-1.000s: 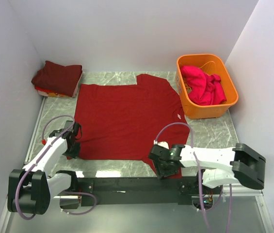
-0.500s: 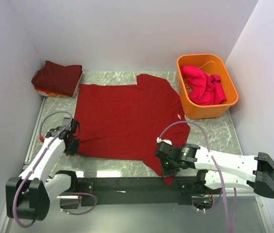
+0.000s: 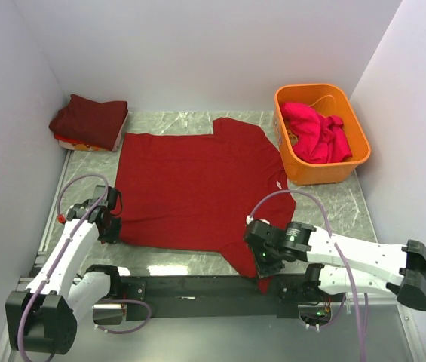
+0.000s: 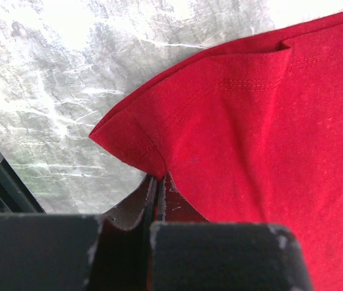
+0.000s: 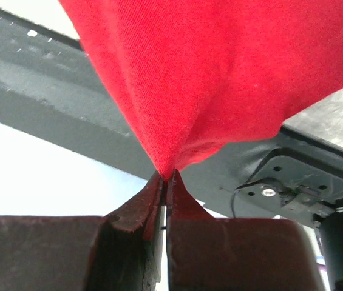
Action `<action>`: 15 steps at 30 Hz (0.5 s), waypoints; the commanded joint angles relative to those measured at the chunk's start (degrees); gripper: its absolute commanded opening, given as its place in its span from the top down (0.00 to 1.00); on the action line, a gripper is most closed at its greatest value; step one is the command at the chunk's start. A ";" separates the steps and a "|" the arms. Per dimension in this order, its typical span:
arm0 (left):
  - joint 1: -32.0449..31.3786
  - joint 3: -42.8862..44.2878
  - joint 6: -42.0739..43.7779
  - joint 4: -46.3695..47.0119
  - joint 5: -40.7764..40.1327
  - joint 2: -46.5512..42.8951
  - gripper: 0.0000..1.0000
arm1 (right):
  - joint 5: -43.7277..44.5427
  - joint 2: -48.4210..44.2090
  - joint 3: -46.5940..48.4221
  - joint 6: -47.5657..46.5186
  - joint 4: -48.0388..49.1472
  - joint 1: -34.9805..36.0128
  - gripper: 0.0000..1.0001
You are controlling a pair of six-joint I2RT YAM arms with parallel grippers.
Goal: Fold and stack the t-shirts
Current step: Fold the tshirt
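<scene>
The red t-shirt [image 3: 197,188] lies spread on the marble table [image 3: 333,207], its near corners pinched by the left gripper [image 3: 111,226] and right gripper [image 3: 267,260] (both clamped tight on cloth), with folded maroon shirts [image 3: 88,121] far left and a pink shirt [image 3: 314,132] in the orange tub [image 3: 357,151].

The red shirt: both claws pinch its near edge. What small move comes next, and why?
Probably lift both near corners a little and tug them to smooth the red shirt's near edge, then let go: the left claw and right claw are each shut on it, and the rest lies flat.
</scene>
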 commanded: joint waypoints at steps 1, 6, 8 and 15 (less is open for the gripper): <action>0.18 0.53 0.16 0.09 -0.69 -0.21 0.99 | 3.69 2.54 4.00 -3.98 -1.26 -2.62 1.00; 0.18 2.90 1.22 2.11 0.28 2.68 0.99 | 9.07 2.73 9.71 -9.79 -4.43 -13.51 1.00; 0.18 3.60 2.61 5.00 1.68 3.56 0.99 | 9.60 2.38 11.12 -12.60 -4.25 -16.85 1.00; 0.27 8.87 4.38 8.70 3.09 8.48 0.99 | 11.88 7.73 18.77 -21.30 -5.13 -22.92 1.00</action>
